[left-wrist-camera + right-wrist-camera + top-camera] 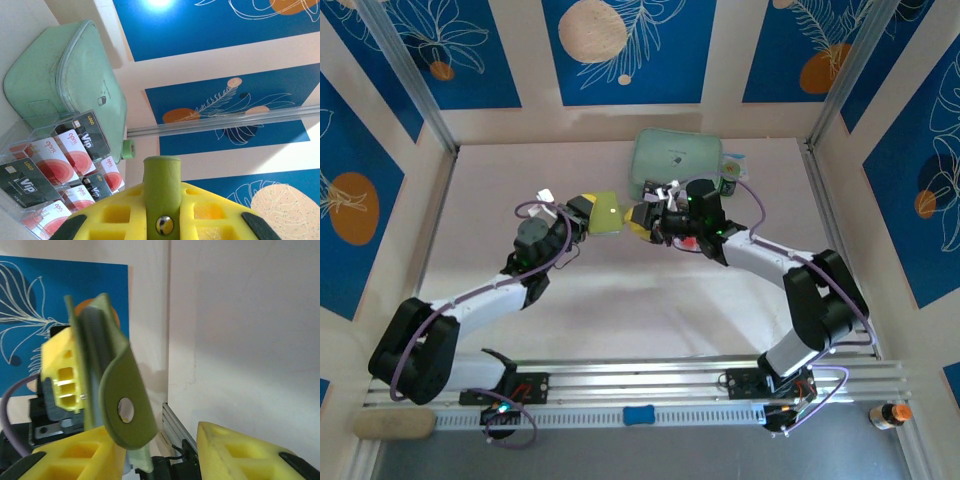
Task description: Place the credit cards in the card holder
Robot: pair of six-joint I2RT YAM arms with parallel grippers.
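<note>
Clamping the card holder by one end, the left gripper has its yellow fingers pinched tight on the olive wallet and holds it up off the table, right between the 2 arms. That looks deliberate: lifted and presented like this, the wallet cannot skate about while the other arm works at it. From the left wrist, the snap strap pokes up between the pads, button glinting. Opposite, the right gripper sits just beside the holder's far end, jaws apart, nothing pinched in them. In its own camera the wallet's flap with the round snap hole dangles by the finger on the left of that view, greyish lining showing behind it. No card in either gripper! The credit cards, red circles and black VIP faces, lie in the clear tray just beside the mint-green zip case, close under the right wrist. Pose-wise, the left arm stretches forward and angles inward. The right arm is folded at the elbow, its forearm coming in from the right, so both tools meet nose to nose. My read: the holder is being steadied and opened, with card pickup not yet begun.
</note>
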